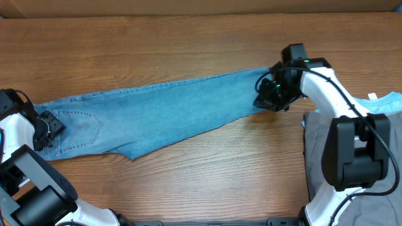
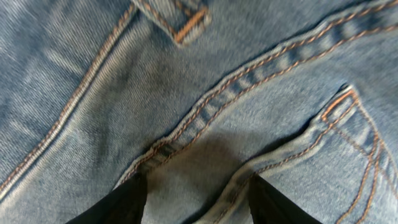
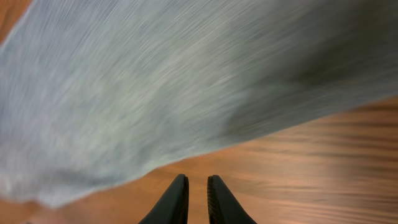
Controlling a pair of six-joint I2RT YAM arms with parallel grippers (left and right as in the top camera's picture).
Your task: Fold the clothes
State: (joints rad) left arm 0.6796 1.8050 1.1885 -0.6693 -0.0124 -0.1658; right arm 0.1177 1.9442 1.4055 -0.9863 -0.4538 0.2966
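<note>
A pair of light-blue denim jeans (image 1: 163, 113) is laid flat across the brown, wood-grain table (image 1: 188, 50) as one long, tapering band. The broad waist end is placed at the left and the narrow leg end at the right, angled slightly towards the far edge. A stitched back pocket (image 1: 78, 125) with a pointed lower edge is seen near the waist, and the near edge of the cloth is cut off by a slanting fold line.

The left gripper (image 1: 49, 129) is set at the waist end. In its wrist view the two dark fingers (image 2: 118, 205) are held spread apart above the denim, with a shadowed patch of cloth between them; whether the cloth is touched cannot be told. Woven twill is shown here, crossed by a thick double seam (image 2: 249, 81) in orange thread, with a belt loop (image 2: 186, 22) and a bar-tacked pocket corner (image 2: 339, 106).

The right gripper (image 1: 271, 95) is set at the leg end. Its smooth black fingers (image 3: 174, 202) are drawn almost together, only a thin slit is left, and nothing is pinched. Bare wood lies beneath them, just beside the blurred denim edge.

A grey cloth (image 1: 312, 150) and a pale blue garment (image 1: 389, 103) are heaped at the right edge
</note>
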